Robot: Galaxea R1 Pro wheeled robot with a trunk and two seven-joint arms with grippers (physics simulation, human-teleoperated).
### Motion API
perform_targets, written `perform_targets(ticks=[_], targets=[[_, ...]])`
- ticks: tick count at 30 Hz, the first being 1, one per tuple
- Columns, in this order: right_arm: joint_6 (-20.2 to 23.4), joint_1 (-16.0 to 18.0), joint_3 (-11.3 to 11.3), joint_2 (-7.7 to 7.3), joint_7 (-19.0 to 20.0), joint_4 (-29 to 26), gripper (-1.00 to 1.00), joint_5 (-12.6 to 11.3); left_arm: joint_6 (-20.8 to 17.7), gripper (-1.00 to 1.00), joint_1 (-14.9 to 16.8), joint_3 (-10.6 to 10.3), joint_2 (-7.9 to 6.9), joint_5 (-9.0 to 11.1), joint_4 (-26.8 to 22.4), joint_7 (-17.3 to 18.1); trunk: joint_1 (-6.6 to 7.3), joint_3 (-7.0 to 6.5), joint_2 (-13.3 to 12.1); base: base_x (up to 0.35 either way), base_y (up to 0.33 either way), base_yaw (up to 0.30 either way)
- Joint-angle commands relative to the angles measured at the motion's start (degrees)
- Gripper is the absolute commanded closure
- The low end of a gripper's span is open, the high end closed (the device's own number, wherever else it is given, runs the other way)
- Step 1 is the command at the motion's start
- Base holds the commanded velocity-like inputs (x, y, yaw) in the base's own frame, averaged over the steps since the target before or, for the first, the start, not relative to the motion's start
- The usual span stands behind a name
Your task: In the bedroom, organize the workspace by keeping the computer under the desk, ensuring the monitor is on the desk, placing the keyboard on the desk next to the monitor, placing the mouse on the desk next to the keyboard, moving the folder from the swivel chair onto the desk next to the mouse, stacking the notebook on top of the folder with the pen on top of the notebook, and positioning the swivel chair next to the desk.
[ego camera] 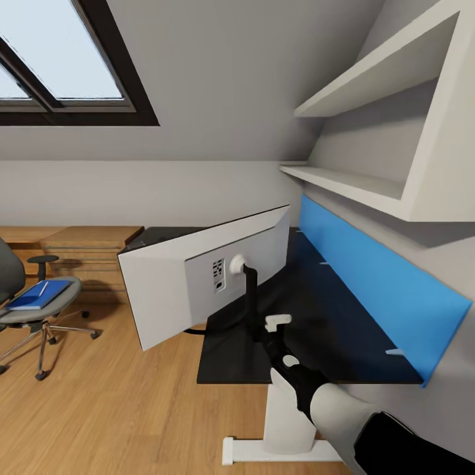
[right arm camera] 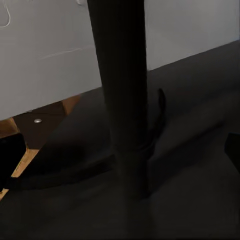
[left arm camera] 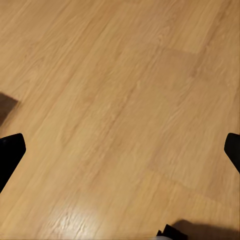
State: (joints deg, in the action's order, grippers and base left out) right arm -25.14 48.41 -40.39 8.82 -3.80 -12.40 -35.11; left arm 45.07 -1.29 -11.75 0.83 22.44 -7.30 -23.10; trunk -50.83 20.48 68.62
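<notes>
Currently right gripper [ego camera: 264, 330] sits spread at the monitor's black stand post [right arm camera: 122, 100], fingers either side, contact unclear. Monitor [ego camera: 198, 277] stands on the black desk [ego camera: 343, 330], its pale back facing the camera, tilted. Left gripper [left arm camera: 120, 150] is spread over bare wood floor [left arm camera: 120, 75]. Blue wall panel [ego camera: 382, 290] backs the desk; white shelves [ego camera: 356, 185] above. Folder [ego camera: 36, 295] lies on the swivel chair [ego camera: 33, 310] seat, pen [ego camera: 43, 288] on it.
</notes>
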Motion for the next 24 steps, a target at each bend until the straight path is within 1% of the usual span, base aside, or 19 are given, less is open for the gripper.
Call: perform_targets(ticks=[1,4,8,12,19,24], targets=[[-0.3,0.0,-0.5,-0.06,0.3,0.1,-1.0,-1.6,0.0,-1.0,0.0,-0.5,0.03,0.4,-0.2,-0.4,0.0,0.05,0.0,0.0,0.0,0.0],[-0.3,0.0,-0.6,-0.07,0.8,0.1,-1.0,-2.7,0.0,-1.0,0.0,-0.6,0.11,0.5,-0.2,-0.4,0.0,0.05,0.0,0.0,0.0,0.0],[-0.3,0.0,-0.7,0.05,0.9,0.1,-1.0,-3.0,0.0,-1.0,0.0,-0.4,0.03,0.5,-0.1,-0.4,0.0,0.05,0.0,0.022,0.0,0.0],[-0.3,0.0,-0.7,0.05,0.9,0.1,-1.0,-3.0,0.1,-1.0,0.0,-0.5,-0.02,0.5,-0.1,-0.4,0.0,0.05,0.0,0.231,0.0,0.0],[-0.3,0.0,-0.7,0.01,0.9,0.2,-1.0,-3.0,0.1,-1.0,0.0,-0.6,0.04,0.4,-0.1,-0.4,0.0,0.05,0.0,0.094,0.0,0.0],[-0.3,0.0,-0.7,-0.03,0.9,0.2,-1.0,-3.0,0.1,-1.0,0.0,-0.8,0.05,0.3,-0.1,-0.4,0.0,0.05,0.0,0.194,0.0,0.0]])
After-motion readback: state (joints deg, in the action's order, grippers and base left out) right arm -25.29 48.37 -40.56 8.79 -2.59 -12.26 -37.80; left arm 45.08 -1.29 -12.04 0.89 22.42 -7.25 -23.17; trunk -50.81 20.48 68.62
